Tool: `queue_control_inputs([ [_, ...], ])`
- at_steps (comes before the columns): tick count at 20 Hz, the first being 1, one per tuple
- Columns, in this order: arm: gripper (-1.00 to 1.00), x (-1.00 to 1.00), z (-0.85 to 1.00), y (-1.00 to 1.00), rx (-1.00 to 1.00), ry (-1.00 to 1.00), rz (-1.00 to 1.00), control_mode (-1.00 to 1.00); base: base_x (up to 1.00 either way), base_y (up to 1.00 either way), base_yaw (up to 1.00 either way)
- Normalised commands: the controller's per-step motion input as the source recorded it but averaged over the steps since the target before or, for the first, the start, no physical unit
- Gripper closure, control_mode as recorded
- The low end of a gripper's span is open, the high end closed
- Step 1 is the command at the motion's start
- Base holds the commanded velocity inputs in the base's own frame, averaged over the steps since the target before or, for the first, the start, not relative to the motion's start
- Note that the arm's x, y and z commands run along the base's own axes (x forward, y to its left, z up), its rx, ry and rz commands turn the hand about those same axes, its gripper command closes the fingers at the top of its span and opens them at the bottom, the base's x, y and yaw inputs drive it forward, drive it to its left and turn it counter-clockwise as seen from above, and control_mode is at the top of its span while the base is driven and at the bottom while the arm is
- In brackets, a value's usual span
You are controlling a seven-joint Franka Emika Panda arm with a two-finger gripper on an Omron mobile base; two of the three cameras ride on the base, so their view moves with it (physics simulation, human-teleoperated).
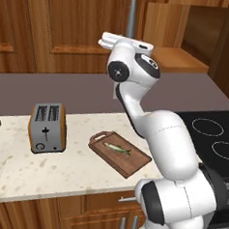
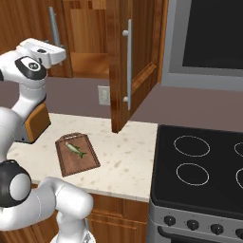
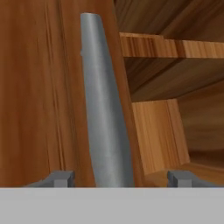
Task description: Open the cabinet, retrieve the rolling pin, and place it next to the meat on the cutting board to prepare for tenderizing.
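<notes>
The cabinet point(image 2: 128, 61) runs off the top edge, its upper shelves unseen; the pincer point(image 3: 118, 178) shows only its tips; the toaster point(image 2: 35, 122) sits mostly behind the arm.

You face a speckled cream counter point(image 1: 59, 168) under a grey-mauve back wall point(image 1: 50, 90), with a black stove point(image 2: 204, 166) to your right and a toaster point(image 1: 47, 128) left.

A white robot arm rises, bends forward and reaches up high, its gripper point(image 3: 119, 178) held level with both fingertips point(image 3: 60, 178) spread wide apart and nothing clamped between them.
</notes>
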Motion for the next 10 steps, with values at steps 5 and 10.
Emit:
queue_control_inputs([
  [5, -1.0, 0.28, -0.03, 0.03, 0.0, 0.0, 0.01, -1.0, 0.0, 0.0, 0.0],
  [10, -1.0, 0.22, 0.0, 0.0, 0.0, -0.02, 0.05, -1.0, 0.0, 0.0, 0.0],
])
